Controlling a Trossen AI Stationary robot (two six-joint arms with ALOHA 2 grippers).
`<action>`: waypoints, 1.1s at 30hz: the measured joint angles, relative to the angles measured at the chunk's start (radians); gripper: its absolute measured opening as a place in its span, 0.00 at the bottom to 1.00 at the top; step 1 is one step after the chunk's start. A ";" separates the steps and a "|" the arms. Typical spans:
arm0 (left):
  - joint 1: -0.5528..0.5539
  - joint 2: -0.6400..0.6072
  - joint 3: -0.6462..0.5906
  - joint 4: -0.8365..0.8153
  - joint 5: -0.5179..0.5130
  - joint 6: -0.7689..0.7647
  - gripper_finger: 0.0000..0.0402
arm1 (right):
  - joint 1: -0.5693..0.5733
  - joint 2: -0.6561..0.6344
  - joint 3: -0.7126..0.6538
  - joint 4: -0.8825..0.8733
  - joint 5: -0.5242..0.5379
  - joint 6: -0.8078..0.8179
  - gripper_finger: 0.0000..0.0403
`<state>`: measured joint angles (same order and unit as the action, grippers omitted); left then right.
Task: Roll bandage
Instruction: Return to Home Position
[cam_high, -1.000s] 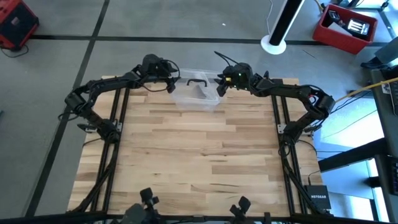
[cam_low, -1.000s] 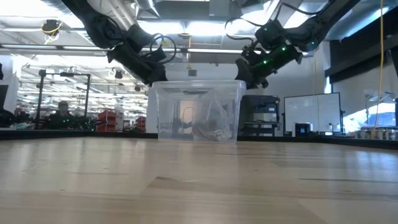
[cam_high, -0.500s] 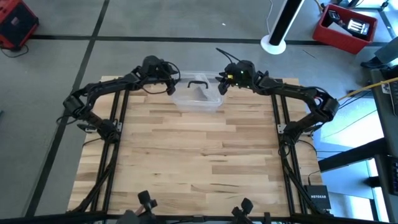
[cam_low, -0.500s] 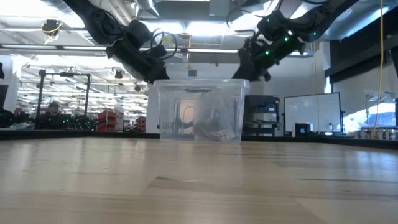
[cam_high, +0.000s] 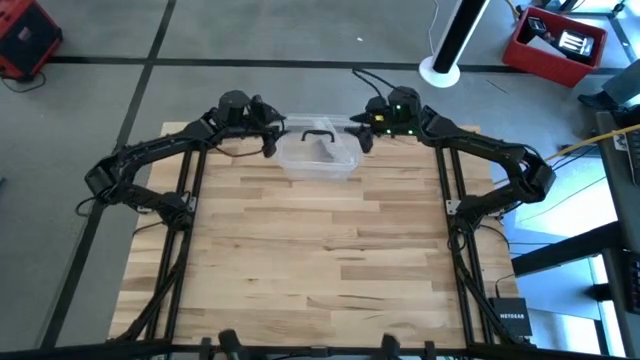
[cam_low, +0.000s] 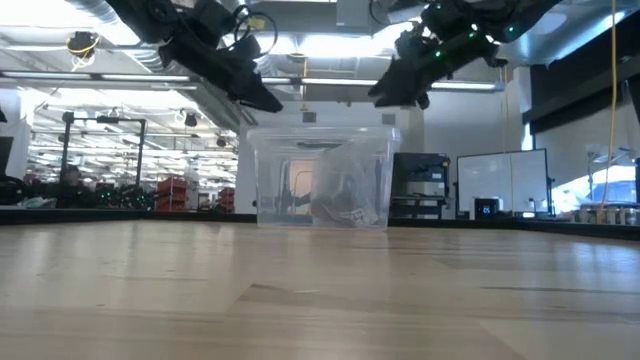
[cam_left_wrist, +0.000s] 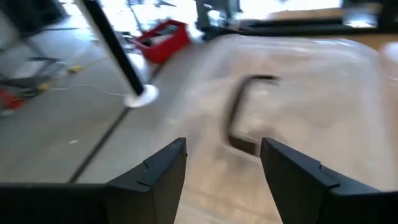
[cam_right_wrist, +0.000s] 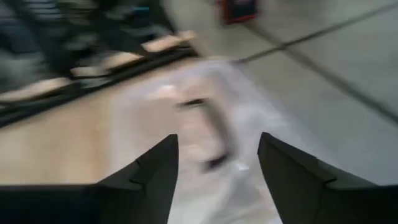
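Fingers (cam_left_wrist: 163, 171) apart and empty, the left gripper (cam_high: 268, 138) hangs in the air above the far edge of the bench (cam_high: 300, 250). It is just beside the left end of the box (cam_high: 318, 158) and clear of it. Past those fingers the left wrist view shows us the lid (cam_left_wrist: 311, 93) and its dark handle (cam_left_wrist: 239, 118). From bench height we see this gripper higher than the box top, tilted down toward it.

Next comes the box. It is clear plastic and stands upright on the bench at the middle of the far edge, between the two grippers, with the lid on. Inside lies a crinkled clear bag (cam_low: 342, 192), sitting toward the right half of the box. We can make out a darker lump low in the bag, probably the bandage (cam_low: 345, 213), though the plastic blurs it.

On the right, the right gripper (cam_high: 363, 136) hovers just beside the right end of the box, also above lid level and touching nothing. Its fingers (cam_right_wrist: 155, 168) are partly open with nothing held, and the handle shows blurred between them.
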<state>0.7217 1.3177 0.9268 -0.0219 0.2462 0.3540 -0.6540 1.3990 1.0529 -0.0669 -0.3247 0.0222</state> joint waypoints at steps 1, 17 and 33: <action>-0.017 -0.007 0.000 -0.026 0.016 0.010 0.50 | 0.000 -0.011 0.000 -0.015 -0.068 0.000 0.56; -0.283 -0.479 -0.342 -0.051 -0.023 -0.212 0.31 | 0.347 -0.287 -0.237 0.052 0.174 0.003 0.35; -0.462 -1.049 -0.737 0.015 -0.094 -0.449 0.08 | 0.484 -0.672 -0.741 0.317 0.334 0.161 0.03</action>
<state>0.2596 0.2684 0.1895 -0.0072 0.1522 -0.0950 -0.1698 0.7267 0.3122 0.2502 0.0093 0.1831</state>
